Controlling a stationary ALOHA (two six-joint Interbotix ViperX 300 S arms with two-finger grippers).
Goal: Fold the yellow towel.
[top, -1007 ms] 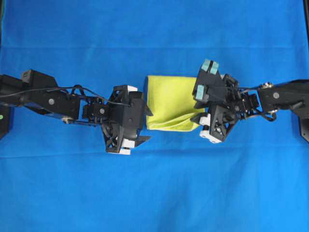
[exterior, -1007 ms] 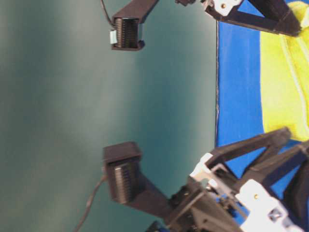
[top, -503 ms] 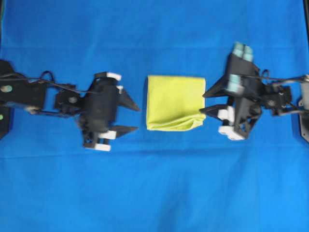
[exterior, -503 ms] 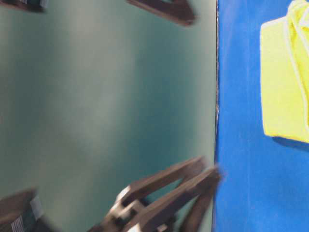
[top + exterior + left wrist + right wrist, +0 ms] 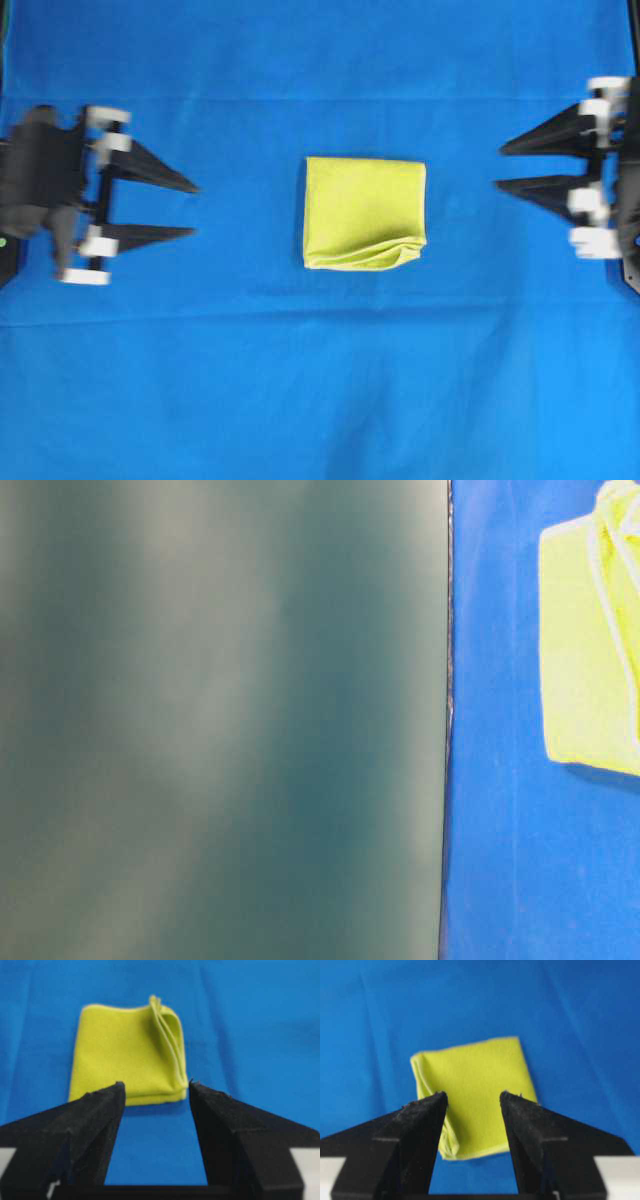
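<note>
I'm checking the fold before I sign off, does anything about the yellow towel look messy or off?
Only slightly. The yellow towel lies folded into a compact square on the blue cloth, but along one edge the layers fan apart and bulge at a corner instead of stacking flush. Both grippers are open and clear.

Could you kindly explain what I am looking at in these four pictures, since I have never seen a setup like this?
This is a two-armed robot, and the black pincers are its grippers. The overhead view shows the left gripper and the right gripper at opposite sides, both open and empty. Between them a folded yellow towel lies on a large blue cloth, touched by neither gripper. The table-level view is turned on its side and shows only part of the towel on the cloth. The last two pictures come from cameras mounted on each wrist, looking out between the left gripper's fingers and the right gripper's fingers toward the towel. Nothing is being held.
</note>
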